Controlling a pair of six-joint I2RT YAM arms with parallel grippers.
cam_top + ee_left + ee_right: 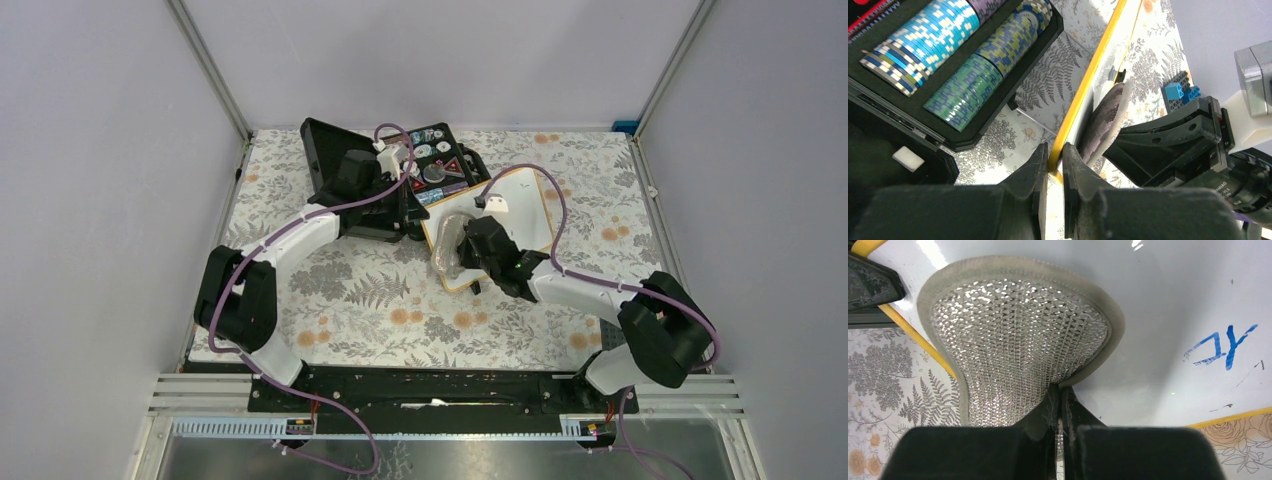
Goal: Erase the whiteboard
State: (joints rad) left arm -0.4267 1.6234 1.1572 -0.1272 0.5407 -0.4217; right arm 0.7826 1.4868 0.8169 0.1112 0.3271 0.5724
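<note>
Whiteboard (pixel 522 205) sat on the floral table (pixel 350 300), just right of the black case (pixel 440 160), in the top view. Left wrist view: the left claw (pixel 1054 152) was nearly closed, pinching its yellow edge. Right wrist view: the right claw (pixel 1060 400) gripped a silver mesh pad (pixel 1018 340), pressed against the board near blue marks (pixel 1220 346).

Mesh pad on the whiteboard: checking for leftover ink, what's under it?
The mesh pad rests against the whiteboard; blue marks sit beside it, uncovered. Any ink beneath it is hidden.
</note>
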